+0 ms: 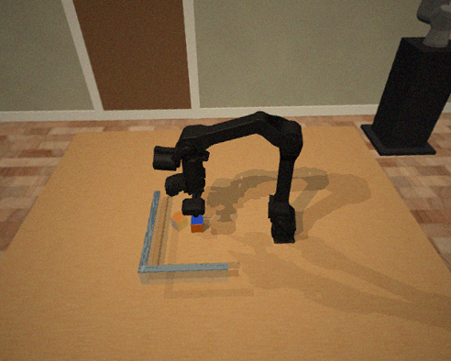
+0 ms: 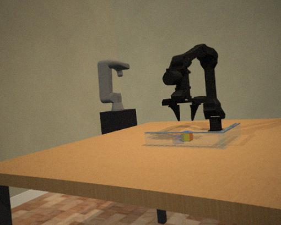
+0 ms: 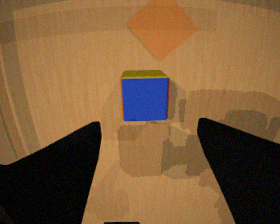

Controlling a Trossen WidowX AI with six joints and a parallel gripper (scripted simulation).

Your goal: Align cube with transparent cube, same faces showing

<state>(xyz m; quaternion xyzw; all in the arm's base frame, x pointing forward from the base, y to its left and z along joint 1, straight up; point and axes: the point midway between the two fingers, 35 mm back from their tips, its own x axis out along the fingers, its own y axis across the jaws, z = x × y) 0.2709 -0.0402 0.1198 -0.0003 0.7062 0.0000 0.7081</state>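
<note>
Now the claw (image 2: 184, 110) hangs above the table (image 2: 73, 165), fingers spread fairly wide and gripping nothing. Straight below it, well apart from the fingertips, sits the cube (image 3: 145, 98), blue face up, with a yellow side and an orange-red side showing in the other views. Just beyond the cube from the claw, slightly off to one side, lies the see-through cube (image 3: 163, 23), turned corner-on to the solid one, so both position and turn look unmatched. The cube looks small, rigid and light, with flat smooth faces; two opposite side faces are the obvious place to pinch, squarely at mid-height, because a skewed pinch could let it twist. A low glass-like fence (image 1: 153, 241) stands off to the claw's side, clear of the cube.
</note>
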